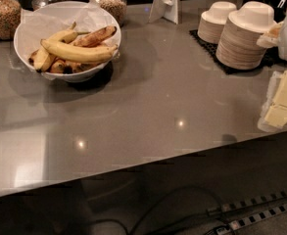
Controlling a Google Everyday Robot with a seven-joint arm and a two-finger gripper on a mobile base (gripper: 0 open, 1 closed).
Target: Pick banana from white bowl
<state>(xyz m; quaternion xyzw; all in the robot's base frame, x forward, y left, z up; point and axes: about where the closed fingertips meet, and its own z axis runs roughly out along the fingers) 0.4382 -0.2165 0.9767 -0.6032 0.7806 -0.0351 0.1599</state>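
The white bowl (21, 47) is large and round, lined with crinkled white paper, and stands at the far left of the grey counter (148, 106). Several bananas lie in it. The top banana (79, 53) is yellow and lies across the others; some beneath it are brown-spotted. My gripper (281, 104) is at the right edge of the view, pale yellow and white, well above the counter's right end. It is far from the bowl and holds nothing that I can see.
Two stacks of upturned off-white paper bowls (246, 38) stand on a black mat (231, 68) at the back right. Glass jars of grain (1, 14) stand behind the bowl. A white sign stand (166, 4) is at the back. Cables (192, 214) lie on the floor below the counter's front edge.
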